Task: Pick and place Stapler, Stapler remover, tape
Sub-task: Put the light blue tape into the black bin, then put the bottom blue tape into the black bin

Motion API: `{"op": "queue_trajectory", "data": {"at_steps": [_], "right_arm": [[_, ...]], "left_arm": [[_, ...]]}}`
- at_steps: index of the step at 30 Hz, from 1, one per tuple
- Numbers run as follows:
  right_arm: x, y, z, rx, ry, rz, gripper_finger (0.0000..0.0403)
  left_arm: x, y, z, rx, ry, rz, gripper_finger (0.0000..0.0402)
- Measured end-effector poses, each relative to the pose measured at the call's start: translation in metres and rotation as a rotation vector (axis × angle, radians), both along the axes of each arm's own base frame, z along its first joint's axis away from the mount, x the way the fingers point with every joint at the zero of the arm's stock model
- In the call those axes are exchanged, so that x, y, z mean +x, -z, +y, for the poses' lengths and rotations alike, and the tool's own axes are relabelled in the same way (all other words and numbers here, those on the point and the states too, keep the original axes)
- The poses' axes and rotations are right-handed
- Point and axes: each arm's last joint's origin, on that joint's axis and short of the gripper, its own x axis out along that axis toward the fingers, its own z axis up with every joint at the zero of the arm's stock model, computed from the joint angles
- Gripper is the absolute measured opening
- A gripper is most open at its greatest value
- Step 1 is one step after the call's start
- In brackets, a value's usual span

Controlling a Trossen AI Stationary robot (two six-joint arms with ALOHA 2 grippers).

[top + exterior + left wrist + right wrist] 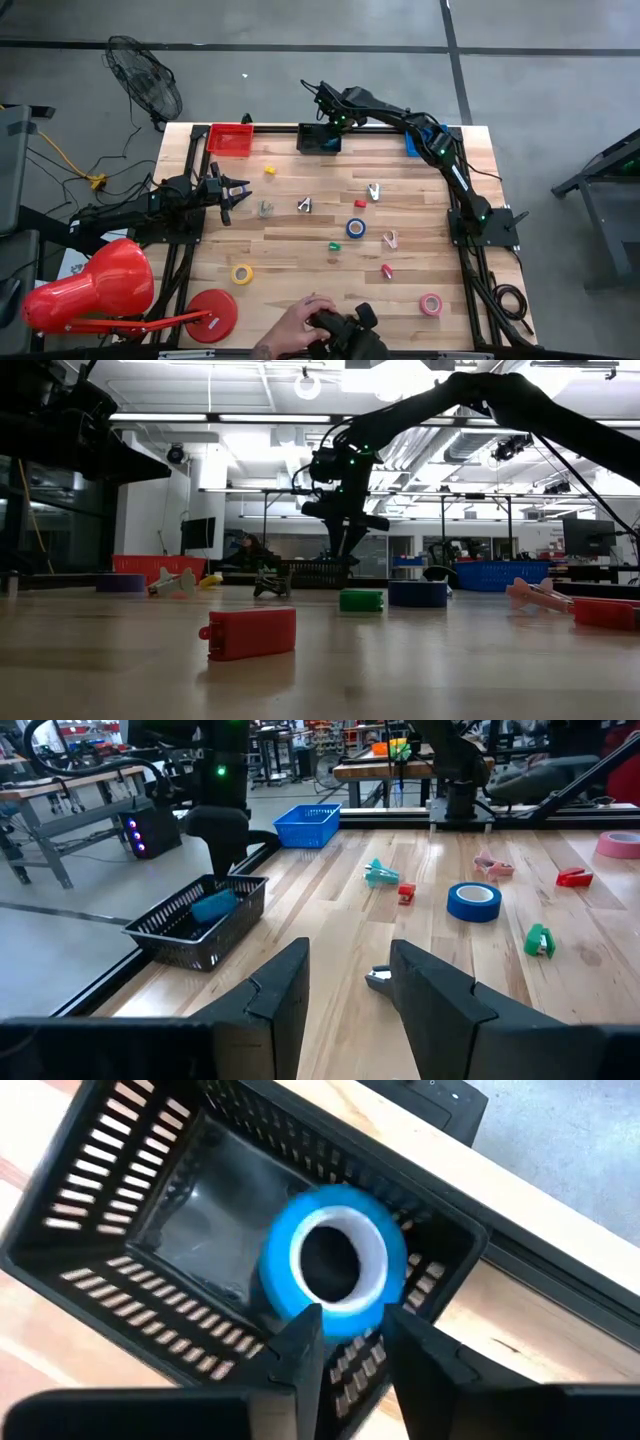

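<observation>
The right pincer (348, 1342) hangs over the black basket (130, 1270) at the counter's (300, 250) far edge, its fingers narrowly parted, a light-blue tape roll (335, 1262) just past their tips inside the basket. The left pincer (236, 192) waits partly open near the counter's left edge.
</observation>
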Motion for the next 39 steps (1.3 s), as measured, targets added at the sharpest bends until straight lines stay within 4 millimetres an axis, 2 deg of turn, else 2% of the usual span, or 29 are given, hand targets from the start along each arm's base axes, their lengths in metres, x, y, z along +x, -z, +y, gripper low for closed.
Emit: {"op": "queue_trajectory", "data": {"at_steps": [6,11,17,21,27,33,39], "right_arm": [[-0.001,-0.004,0.001,0.004,-0.015,-0.013,0.0125],[-0.007,-0.028,0.007,-0.023,-0.063,-0.025,0.0130],[-0.017,-0.055,0.034,-0.008,-0.220,0.063,0.0130],[-0.019,-0.060,0.052,0.021,-0.309,0.137,0.0130],[-0.013,-0.072,0.076,0.027,-0.352,0.122,0.0129],[-0.002,-0.079,0.115,0.071,-0.450,0.119,0.0129],[0.009,-0.082,0.175,0.137,-0.612,0.158,0.0130]], "left_arm": [[0.000,0.000,0.000,0.000,0.000,0.000,0.0138],[0.000,0.000,0.000,0.000,0.000,0.000,0.0138],[0.000,0.000,0.000,0.000,0.000,0.000,0.0138],[0.000,0.000,0.000,0.000,0.000,0.000,0.0138],[0.000,0.000,0.000,-0.001,0.006,0.000,0.0138],[0.000,0.000,0.000,-0.002,0.006,-0.001,0.0138],[0.000,0.000,0.000,-0.002,0.006,0.000,0.0138]]}}
